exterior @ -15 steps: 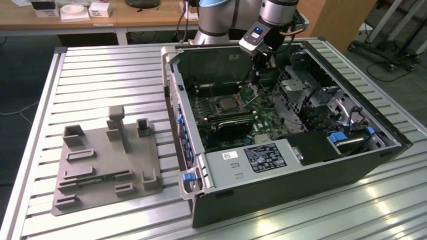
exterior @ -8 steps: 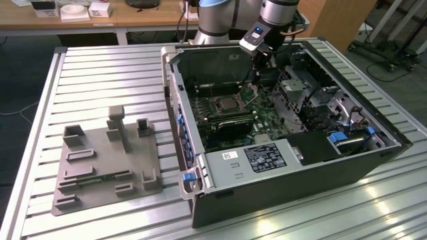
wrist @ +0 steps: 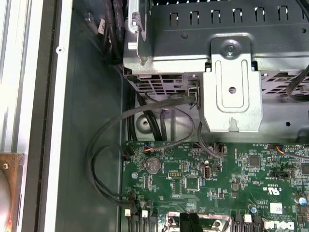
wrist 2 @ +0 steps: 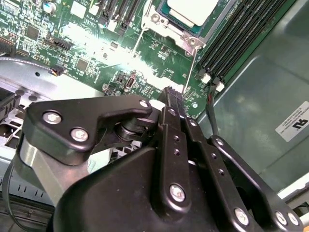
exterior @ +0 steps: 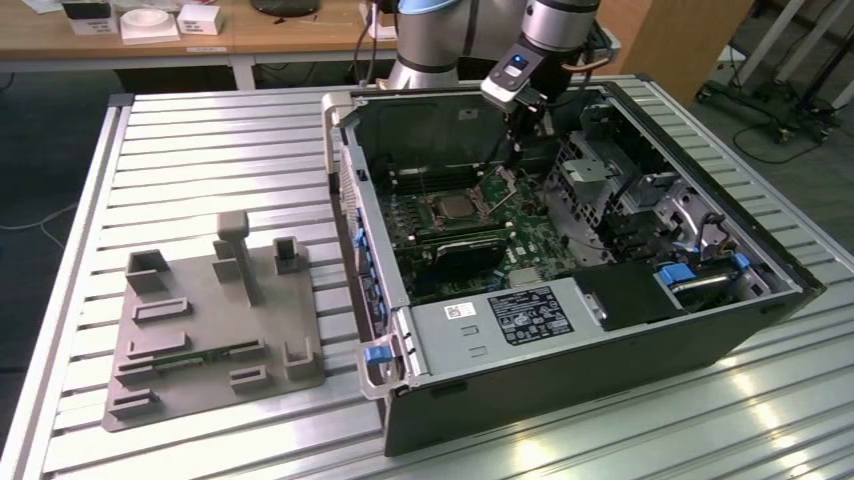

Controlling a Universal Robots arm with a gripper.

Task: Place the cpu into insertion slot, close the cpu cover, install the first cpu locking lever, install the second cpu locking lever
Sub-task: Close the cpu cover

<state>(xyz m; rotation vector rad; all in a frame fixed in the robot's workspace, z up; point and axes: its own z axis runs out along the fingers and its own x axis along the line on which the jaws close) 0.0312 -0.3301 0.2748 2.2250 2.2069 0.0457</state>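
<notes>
The cpu (wrist 2: pixel 193 8) looks seated, cpu cover (wrist 2: pixel 170 30) seemingly down just ahead of my pincer (wrist 2: pixel 173 94) — pinched narrow beside one locking lever (wrist 2: pixel 193 63), neither lever apparently latched yet.

Slatted table (exterior: pixel 200 150) with computer case (exterior: pixel 601 350) and grey holder (exterior: pixel 200 330)

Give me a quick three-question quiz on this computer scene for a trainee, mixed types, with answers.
1. True or false: the cpu sits in the insertion slot.
2. Where is the tool? A) over the green board inside the case; B) over the wooden desk; C) on the table slats.
3. Fill in: the grey fixture plate lies on the exterior view's ___ of the case.
Key: 1 true; 2 A; 3 left.
</notes>
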